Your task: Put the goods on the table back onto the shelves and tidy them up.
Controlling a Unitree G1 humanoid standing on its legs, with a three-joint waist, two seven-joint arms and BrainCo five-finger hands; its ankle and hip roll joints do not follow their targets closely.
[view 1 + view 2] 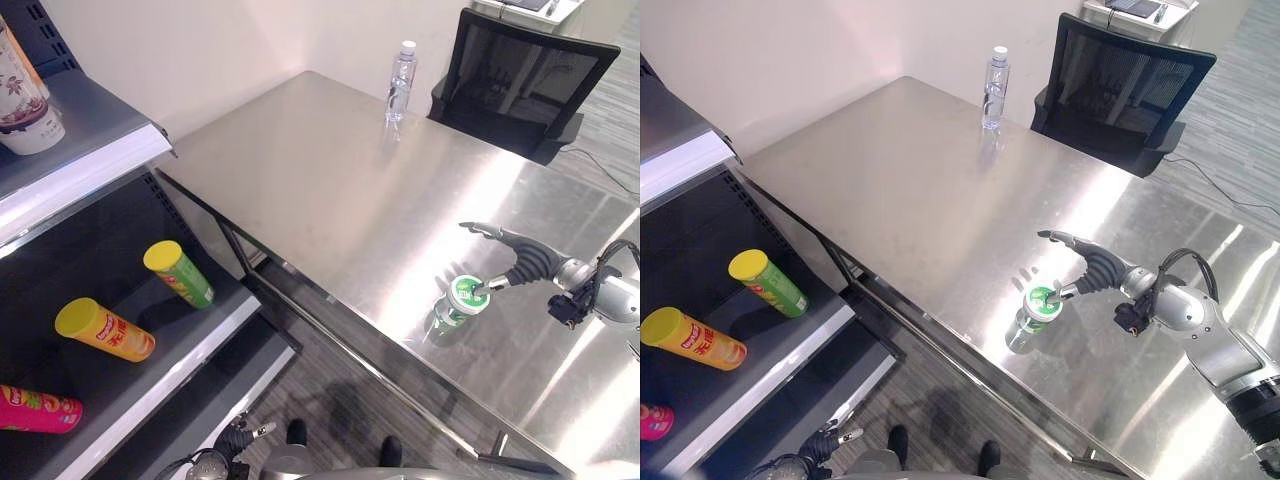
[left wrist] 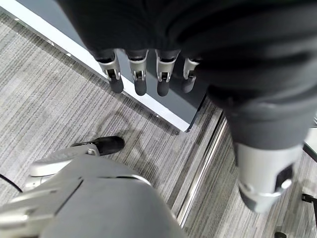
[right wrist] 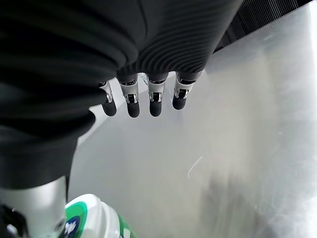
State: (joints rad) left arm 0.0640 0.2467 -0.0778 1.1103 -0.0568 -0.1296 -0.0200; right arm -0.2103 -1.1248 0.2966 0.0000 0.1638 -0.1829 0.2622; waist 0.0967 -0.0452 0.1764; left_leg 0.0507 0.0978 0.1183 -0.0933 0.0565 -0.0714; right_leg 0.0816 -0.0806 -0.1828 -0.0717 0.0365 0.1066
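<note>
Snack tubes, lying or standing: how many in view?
4. Green-lidded tube upright on the table by the right hand; yellow-lidded green, orange and pink tubes standing on the lower shelf. Others may be hidden.

Steel table (image 1: 330,200), bare over most of its top. Clear water bottle (image 1: 401,82) stands upright near the far edge, just in front of the black chair. Green can (image 1: 457,303) with white-green lid stands near the front edge, well apart from the bottle. Shelf unit (image 1: 120,160) sits left of the table. Upper shelf: a white cup-like container (image 1: 25,115) at its edge. Lower shelf: green tube (image 1: 179,273) with yellow cap, orange tube (image 1: 105,330) with yellow cap, pink tube (image 1: 38,411), all standing upright, apart from each other.
</note>
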